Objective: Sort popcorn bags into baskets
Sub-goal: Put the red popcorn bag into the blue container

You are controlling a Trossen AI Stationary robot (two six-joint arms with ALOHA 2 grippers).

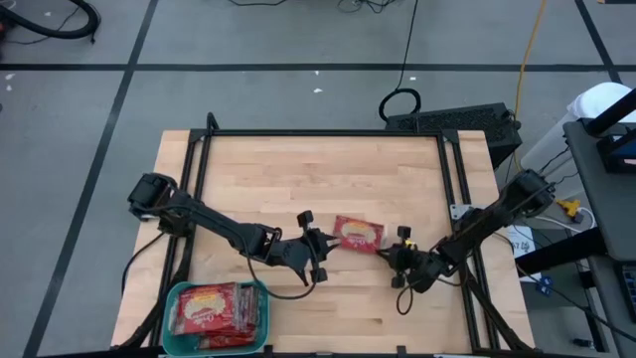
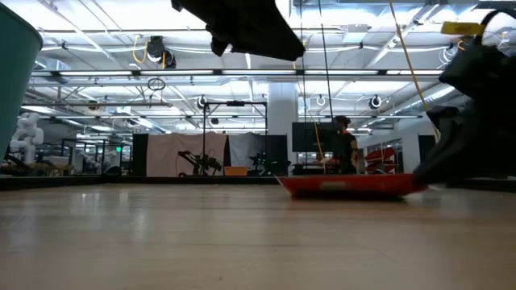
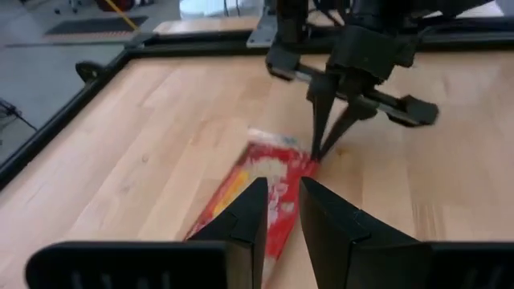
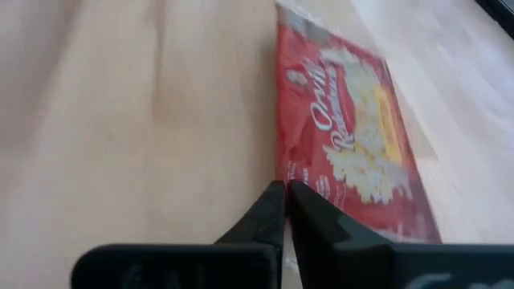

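One red popcorn bag (image 1: pixel 358 234) is held by my right gripper just over the wooden table near its middle; the low view shows the bag (image 2: pixel 351 185) edge-on. My right gripper (image 1: pixel 388 249) is down at the bag's right end, shut. My left gripper (image 1: pixel 328 244) hovers above the table beside the bag's left end, fingers a narrow gap apart with nothing between them; its wrist view shows the bag (image 3: pixel 265 177) beyond them. The teal basket (image 1: pixel 174 296) stands at the near left with several red bags (image 1: pixel 214 308) inside. My right gripper has its fingertips (image 4: pixel 277 201) closed at the bag's long edge (image 4: pixel 279 164), close to a corner (image 3: pixel 309 164). The fingers slant down from the table's right side. The bag moves with my right gripper.
Black frame rails (image 1: pixel 452 199) run along the table's left, right and far edges. Bare wood (image 1: pixel 318 169) stretches across the far half. A dark box with cables (image 1: pixel 457 119) sits on the floor beyond the far edge. A person (image 2: pixel 345 145) stands far off in the room.
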